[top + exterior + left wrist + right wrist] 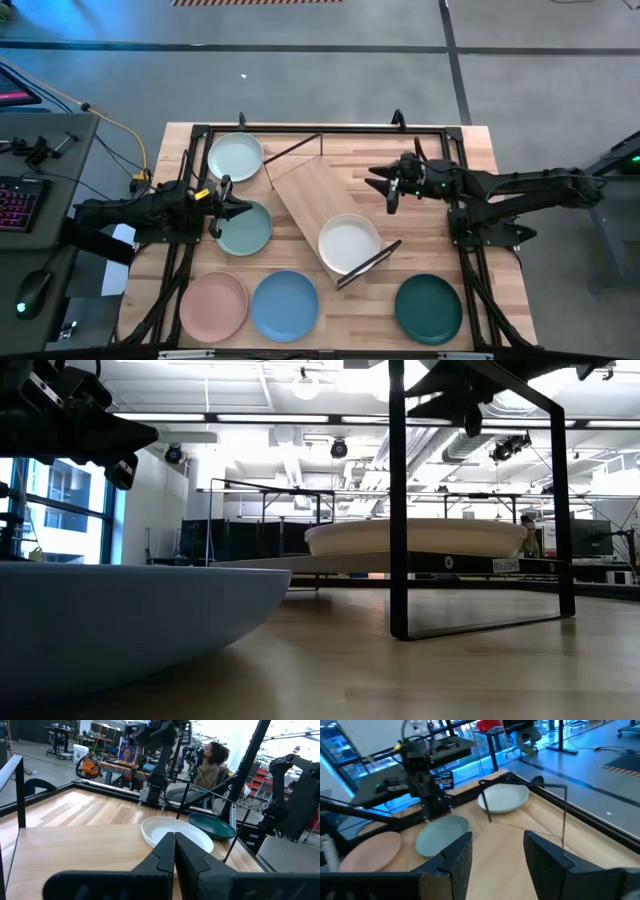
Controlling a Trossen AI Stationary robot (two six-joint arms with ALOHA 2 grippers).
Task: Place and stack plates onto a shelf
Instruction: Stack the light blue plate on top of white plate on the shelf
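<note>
The shelf [322, 208] lies slantwise across the middle of the worktop [480, 150], with the white plate [348, 243] on its near right end. The left pincer [232, 203], fingers pressed together and empty, hovers at the sage green plate [244, 228], just left of the shelf. The right pincer [388, 186], fingers partly open and empty, hangs over the shelf's far right side. The pale mint plate [235, 157] sits at the far left; the pink plate [213, 305], light blue plate [285, 305] and dark teal plate [428, 308] line the near edge.
</note>
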